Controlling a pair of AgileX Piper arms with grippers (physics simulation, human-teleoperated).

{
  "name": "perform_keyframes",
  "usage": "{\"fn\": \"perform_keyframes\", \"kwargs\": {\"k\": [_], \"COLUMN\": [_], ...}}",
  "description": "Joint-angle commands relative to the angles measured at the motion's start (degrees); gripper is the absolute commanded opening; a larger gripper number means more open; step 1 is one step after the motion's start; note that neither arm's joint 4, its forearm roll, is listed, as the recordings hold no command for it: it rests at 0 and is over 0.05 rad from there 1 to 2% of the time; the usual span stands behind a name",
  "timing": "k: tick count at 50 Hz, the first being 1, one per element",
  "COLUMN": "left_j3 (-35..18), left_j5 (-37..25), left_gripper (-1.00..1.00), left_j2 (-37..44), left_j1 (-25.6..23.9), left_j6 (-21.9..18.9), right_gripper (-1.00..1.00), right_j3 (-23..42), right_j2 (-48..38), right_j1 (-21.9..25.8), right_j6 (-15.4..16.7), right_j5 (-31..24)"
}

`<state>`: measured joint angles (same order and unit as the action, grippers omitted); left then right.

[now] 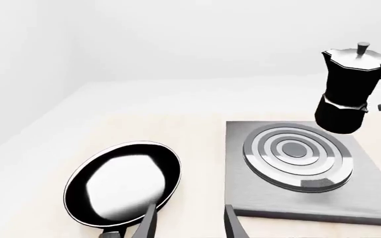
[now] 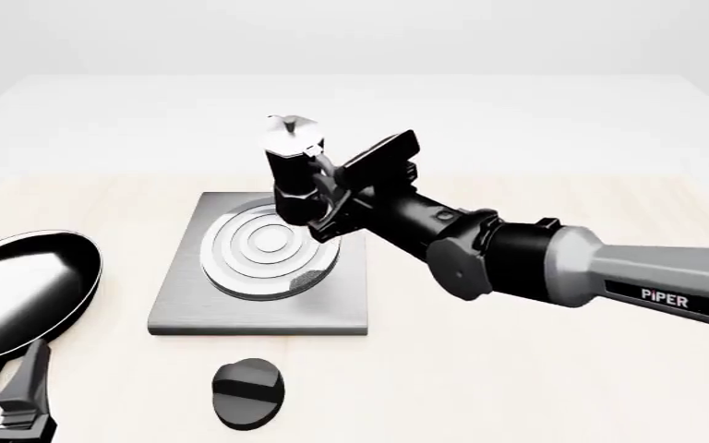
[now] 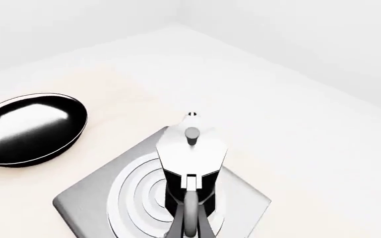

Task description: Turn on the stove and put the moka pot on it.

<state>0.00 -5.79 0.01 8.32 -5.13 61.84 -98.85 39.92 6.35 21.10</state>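
Holding moka pot (image 2: 295, 171) aloft by side handle, right end effector (image 2: 330, 198) clamped on it. Pot hanging upright, clear of stove (image 2: 262, 318), sitting over far right part of burner rings (image 2: 266, 254), not centred. I'm judging next move as a small shift toward ring centre, then straight down, keeping pot's long axis vertical. Knob (image 2: 248, 392) lying on table (image 2: 552, 388) just in front of stove, nearer left end effector (image 2: 4, 397), whose fingers are standing apart, holding nothing, beside frying pan (image 2: 16, 295).
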Motion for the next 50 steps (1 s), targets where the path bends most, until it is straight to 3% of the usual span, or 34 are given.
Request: {"fn": "perform_keyframes", "kwargs": {"k": [1, 11, 50], "left_j3": [0.0, 0.0, 0.0], "left_j5": [-0.3, -0.4, -0.1], "left_gripper": [1.0, 1.0, 1.0], "left_j2": [0.0, 0.0, 0.0], "left_j1": [-0.3, 0.0, 0.4], "left_j6": [-0.2, 0.0, -0.5], "right_gripper": [-1.0, -1.0, -1.0], "right_j3": [7.1, 10.3, 15.7], "right_j2": [-5.1, -9.7, -18.7], "right_j1": [2.4, 3.0, 1.9], "right_j6": [-1.4, -3.4, -5.5], "right_j5": [-1.1, -1.4, -1.6]}}
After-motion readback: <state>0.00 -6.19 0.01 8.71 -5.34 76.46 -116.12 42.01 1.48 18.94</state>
